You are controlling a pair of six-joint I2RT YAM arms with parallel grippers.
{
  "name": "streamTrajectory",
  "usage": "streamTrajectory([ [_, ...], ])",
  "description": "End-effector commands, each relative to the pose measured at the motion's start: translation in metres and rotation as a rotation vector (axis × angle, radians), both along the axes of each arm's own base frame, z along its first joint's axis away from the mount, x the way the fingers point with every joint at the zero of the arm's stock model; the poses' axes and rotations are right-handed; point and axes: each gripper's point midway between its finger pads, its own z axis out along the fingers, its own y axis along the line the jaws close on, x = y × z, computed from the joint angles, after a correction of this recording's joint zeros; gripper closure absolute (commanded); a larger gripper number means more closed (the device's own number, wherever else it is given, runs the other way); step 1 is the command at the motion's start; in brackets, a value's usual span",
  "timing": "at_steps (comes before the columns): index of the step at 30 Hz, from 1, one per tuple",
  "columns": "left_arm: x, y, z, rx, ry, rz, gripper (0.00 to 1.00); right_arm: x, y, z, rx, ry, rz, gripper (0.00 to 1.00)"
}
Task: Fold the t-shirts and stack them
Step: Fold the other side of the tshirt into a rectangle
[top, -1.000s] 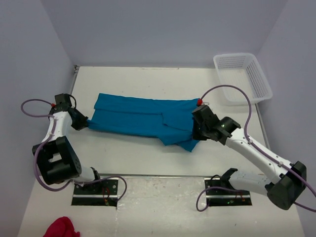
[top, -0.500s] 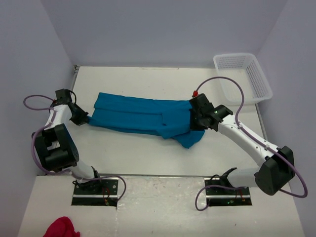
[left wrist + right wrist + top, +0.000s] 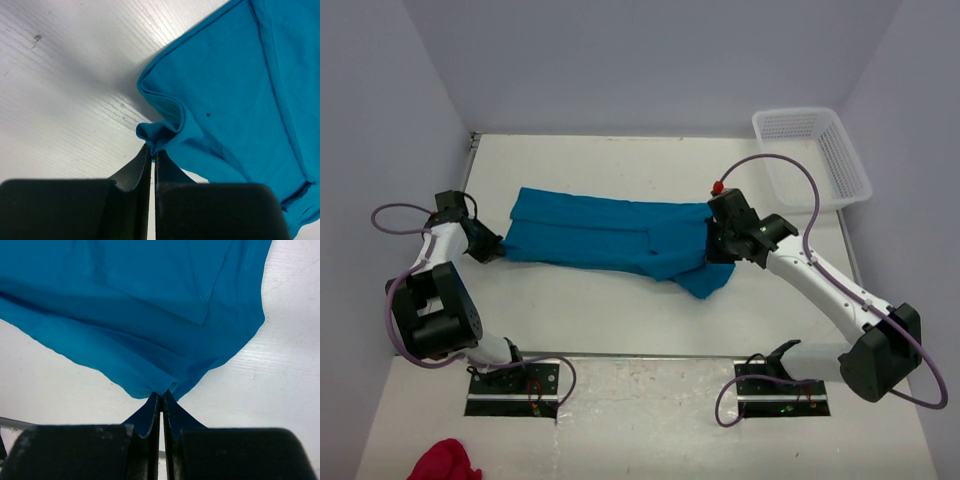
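Here the teal t-shirt (image 3: 605, 235) lies as a long folded band across the middle of the overhead frame, on the white table (image 3: 620, 310), and each arm has one end of it. The left gripper (image 3: 151, 156) is clenched on a small bunched tip of the shirt's corner. In its wrist view the fabric fans out up and to the right from the shut jaws, with bare table to the upper left. The right gripper (image 3: 161, 401) is likewise pinched on cloth, at the lowest point of a drooping fold, and the shirt spreads across the upper part of that view. Holding opposite ends like this looks meant to draw the band straight so the fold lies flat (a loose flap sags at the shirt's lower right in the overhead view, just beside the right jaws). A white basket (image 3: 810, 155) stands at upper right, well apart from the shirt, and a red cloth (image 3: 445, 462) lies in the bottom left corner.
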Motion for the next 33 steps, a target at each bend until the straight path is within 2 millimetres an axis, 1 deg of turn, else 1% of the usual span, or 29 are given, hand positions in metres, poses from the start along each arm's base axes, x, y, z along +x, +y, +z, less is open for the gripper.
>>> streamTrajectory([
  [1,0.004,-0.001,0.002,-0.002,-0.026,0.012,1.00,0.003,0.002,0.013,0.031,-0.052,0.024,1.00],
  [3,0.002,-0.001,0.000,-0.001,-0.014,0.016,0.97,0.002,0.004,0.015,0.038,-0.055,0.030,1.00],
  [4,0.001,-0.001,-0.001,-0.001,-0.007,0.020,0.92,0.002,0.003,0.014,0.038,-0.054,0.031,1.00],
  [5,0.000,0.001,-0.003,0.003,-0.001,0.024,0.89,0.002,0.003,0.016,0.044,-0.061,0.031,1.00],
  [11,0.001,0.004,-0.004,0.019,0.006,0.041,0.79,0.000,0.001,0.014,0.044,-0.066,0.036,1.00],
  [12,0.001,0.005,-0.003,0.020,0.006,0.041,0.80,-0.001,0.001,0.013,0.047,-0.064,0.039,1.00],
  [13,0.002,0.005,-0.002,0.020,0.003,0.042,0.83,-0.001,0.000,0.012,0.046,-0.063,0.039,1.00],
  [14,0.003,0.004,-0.001,0.015,-0.004,0.033,0.95,-0.001,0.000,0.013,0.049,-0.066,0.041,1.00],
  [15,0.003,0.003,0.000,0.014,-0.010,0.030,1.00,-0.001,0.000,0.013,0.050,-0.065,0.040,1.00],
  [21,0.003,0.009,0.012,0.053,-0.042,0.053,1.00,0.000,-0.001,0.016,0.054,-0.075,0.043,1.00],
  [24,0.004,0.006,0.019,0.047,-0.055,0.036,1.00,0.000,-0.001,0.015,0.053,-0.074,0.044,1.00],
  [27,0.001,0.001,0.033,0.030,-0.073,0.025,1.00,0.001,-0.002,0.015,0.048,-0.075,0.038,1.00],
  [28,0.002,0.000,0.042,0.033,-0.096,0.024,1.00,0.002,-0.002,0.018,0.049,-0.083,0.035,1.00],
  [31,0.003,-0.001,0.057,0.035,-0.132,0.022,1.00,0.006,-0.006,0.024,0.039,-0.100,0.019,1.00],
  [32,0.003,-0.002,0.060,0.031,-0.134,0.020,1.00,0.008,-0.008,0.024,0.031,-0.095,0.013,1.00],
  [33,0.003,-0.003,0.062,0.026,-0.132,0.021,1.00,0.012,-0.008,0.029,0.028,-0.106,0.011,1.00],
])
